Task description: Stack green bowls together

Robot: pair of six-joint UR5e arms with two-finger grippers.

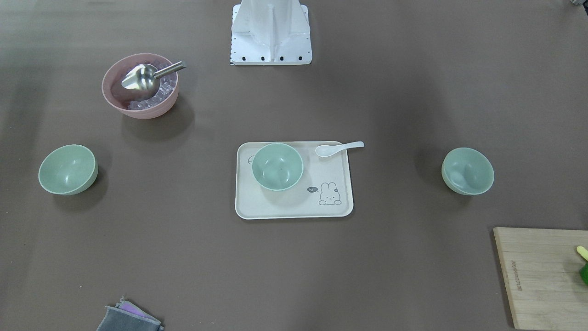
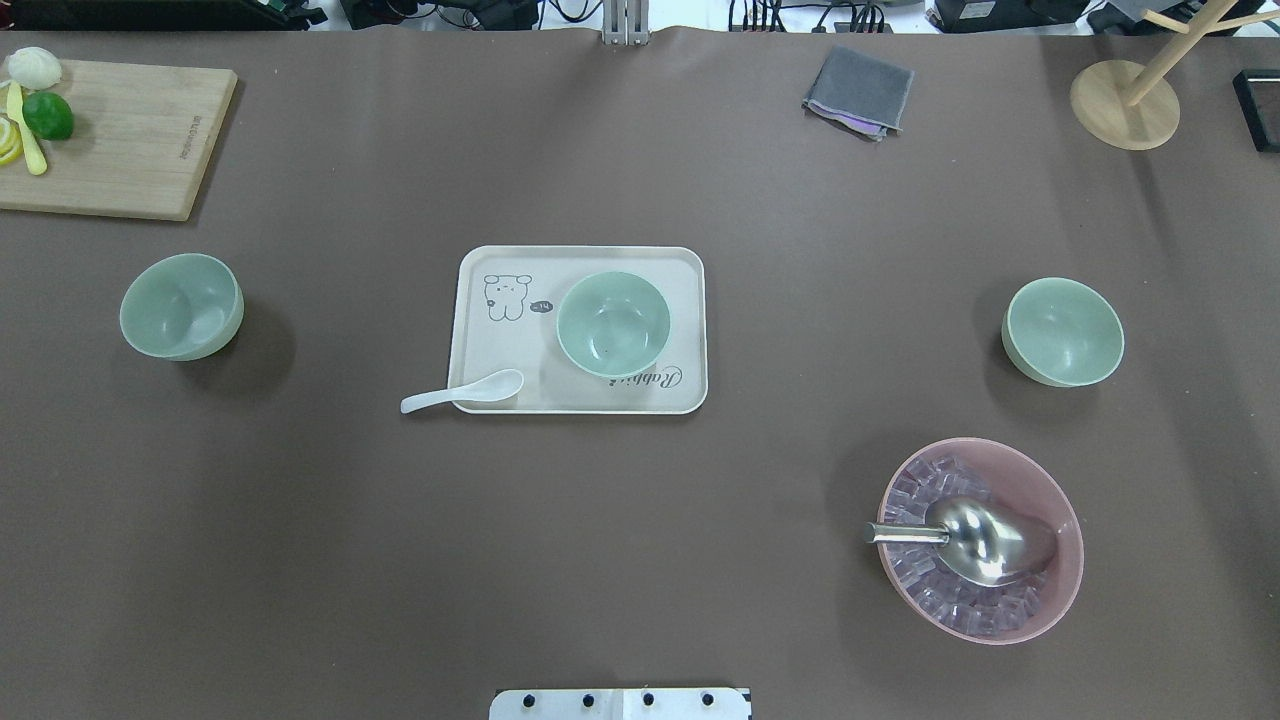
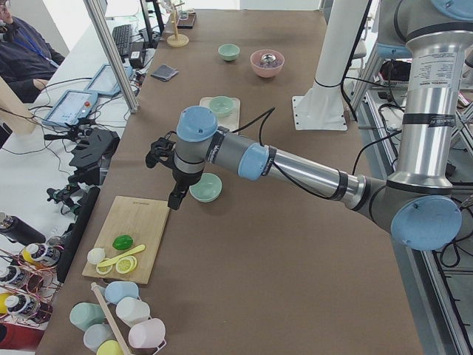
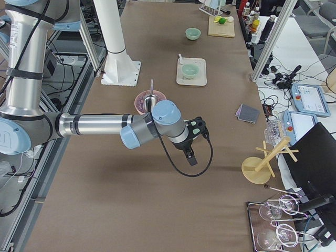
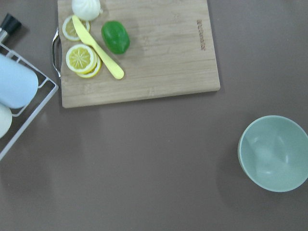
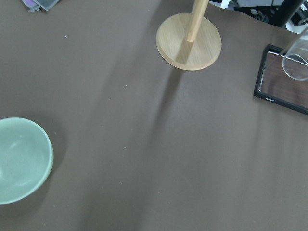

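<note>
Three pale green bowls stand apart. One bowl (image 2: 181,306) is at the table's left and also shows in the left wrist view (image 5: 273,153). One bowl (image 2: 612,323) sits on the cream tray (image 2: 480,350). One bowl (image 2: 1062,331) is at the right and also shows in the right wrist view (image 6: 21,159). My left gripper (image 3: 176,200) hangs high beside the left bowl (image 3: 205,188). My right gripper (image 4: 191,156) hangs high over the table's right part. Both show only in the side views, so I cannot tell whether they are open or shut.
A pink bowl (image 2: 1050,590) with ice cubes and a metal scoop stands near the right bowl. A white spoon (image 2: 462,392) lies on the tray's edge. A cutting board (image 2: 120,140) with fruit, a grey cloth (image 2: 858,90) and a wooden stand (image 2: 1124,104) line the far side.
</note>
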